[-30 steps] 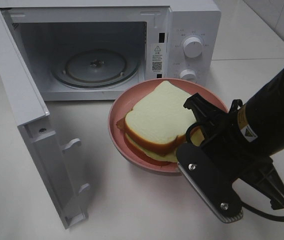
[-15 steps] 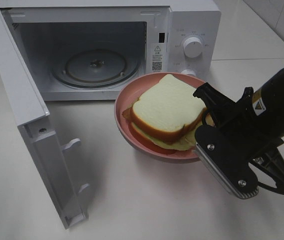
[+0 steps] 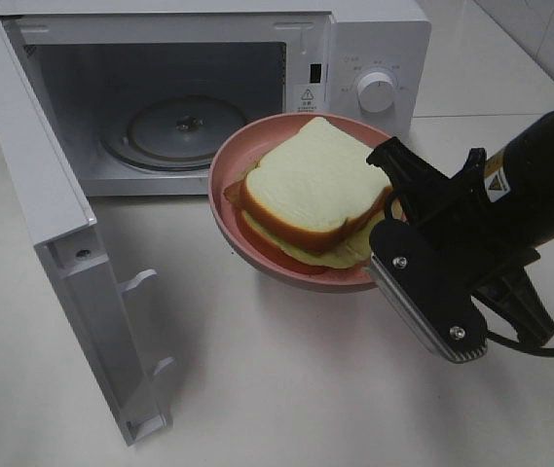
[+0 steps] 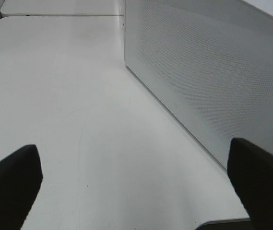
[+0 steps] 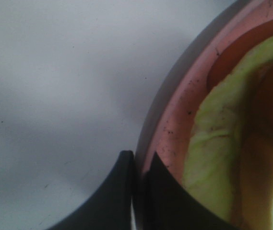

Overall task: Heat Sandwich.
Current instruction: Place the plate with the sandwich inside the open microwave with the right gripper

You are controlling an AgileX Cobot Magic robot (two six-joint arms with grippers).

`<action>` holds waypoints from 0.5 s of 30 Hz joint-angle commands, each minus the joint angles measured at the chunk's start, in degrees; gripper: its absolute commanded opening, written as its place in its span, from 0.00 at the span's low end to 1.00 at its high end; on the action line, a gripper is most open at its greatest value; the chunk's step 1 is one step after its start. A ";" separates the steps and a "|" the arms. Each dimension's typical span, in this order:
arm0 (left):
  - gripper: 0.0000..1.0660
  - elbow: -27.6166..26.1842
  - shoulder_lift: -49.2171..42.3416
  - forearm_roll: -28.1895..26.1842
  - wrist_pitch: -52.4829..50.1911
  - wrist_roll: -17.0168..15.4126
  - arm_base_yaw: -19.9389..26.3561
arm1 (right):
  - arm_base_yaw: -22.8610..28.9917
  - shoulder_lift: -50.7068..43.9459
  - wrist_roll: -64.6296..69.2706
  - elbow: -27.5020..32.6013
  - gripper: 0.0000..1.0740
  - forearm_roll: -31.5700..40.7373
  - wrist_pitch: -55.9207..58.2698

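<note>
The sandwich (image 3: 311, 190), two white-bread slices with brown crust and green and red filling, lies on a round pink plate (image 3: 230, 163). My right gripper (image 3: 393, 222) is shut on the plate's right rim and holds it tilted, above the table, just in front of the open microwave (image 3: 374, 39). The right wrist view shows the fingers (image 5: 119, 191) pinching the pink rim (image 5: 174, 124), with pale green filling (image 5: 218, 143) beside it. My left gripper (image 4: 136, 187) is open and empty, beside the microwave's open door. It is out of the exterior view.
The microwave door (image 3: 53, 243) stands swung open at the left. The glass turntable (image 3: 184, 126) lies inside the cavity. The control knob (image 3: 376, 89) sits on the panel behind the plate. White tabletop (image 3: 257, 389) lies in front.
My right gripper has lifted the plate with the sandwich and carried it up and left, closer to the microwave opening. It now hides the lower knob.
</note>
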 commanded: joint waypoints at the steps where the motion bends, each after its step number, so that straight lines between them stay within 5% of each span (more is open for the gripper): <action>1: 0.97 0.11 -1.43 -0.06 -0.69 0.11 0.00 | -0.17 0.86 -0.69 -1.32 0.00 1.20 -0.97; 15: 0.97 0.11 -1.43 -0.06 -0.69 0.11 0.00 | 2.58 10.31 -1.03 -11.17 0.00 1.26 3.15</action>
